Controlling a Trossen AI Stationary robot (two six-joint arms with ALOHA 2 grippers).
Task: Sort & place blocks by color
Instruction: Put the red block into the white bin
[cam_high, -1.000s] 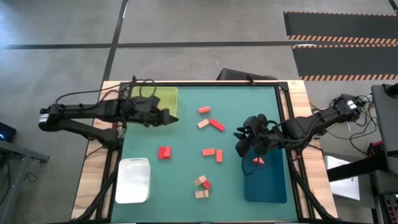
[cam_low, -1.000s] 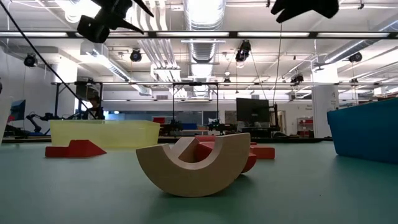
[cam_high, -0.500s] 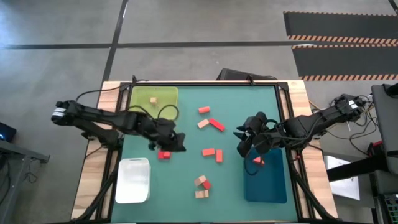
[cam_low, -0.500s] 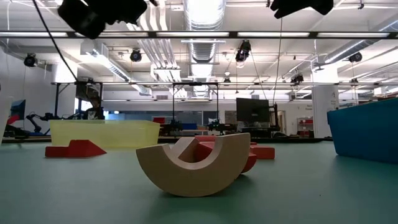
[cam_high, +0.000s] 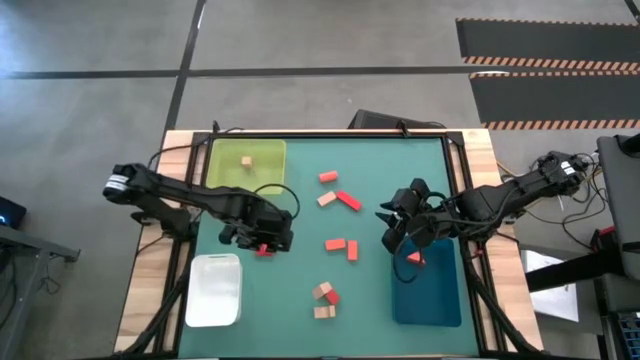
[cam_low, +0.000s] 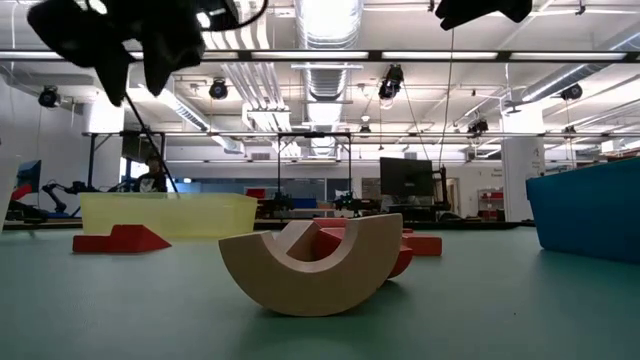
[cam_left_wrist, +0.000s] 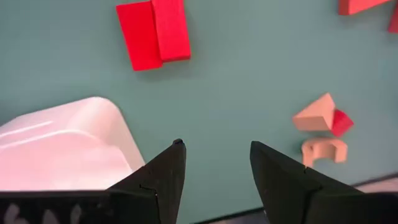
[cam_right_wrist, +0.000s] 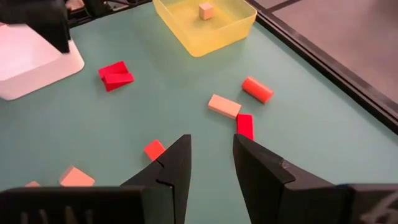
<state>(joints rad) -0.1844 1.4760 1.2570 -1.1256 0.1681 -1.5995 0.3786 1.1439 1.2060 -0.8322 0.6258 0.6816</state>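
Small blocks in red, orange and tan lie scattered on the green mat. A pair of red blocks (cam_high: 264, 248) (cam_left_wrist: 152, 34) lies side by side beside the white tray (cam_high: 214, 290). My left gripper (cam_high: 262, 238) (cam_left_wrist: 214, 146) hangs above that pair, pointing down, open and empty. My right gripper (cam_high: 394, 228) (cam_right_wrist: 211, 138) hovers open and empty by the far end of the blue tray (cam_high: 428, 300), in which a red piece (cam_high: 415, 258) lies. One tan cube (cam_high: 247, 160) rests in the yellow-green tray (cam_high: 270, 150).
Orange, tan and red blocks (cam_high: 338, 199) lie mid-mat, two orange ones (cam_high: 342, 246) nearer, and a small cluster (cam_high: 325, 295) toward the near edge. In the low view a tan arch block (cam_low: 310, 262) stands closest to the camera. Wooden table borders flank the mat.
My left gripper has swung from the yellow-green tray's corner toward the table's near edge, sunk lower and tipped from nearly level to pointing down over the red pair. Its fingers stay apart. The arm has cleared the tray, and the tan cube now shows.
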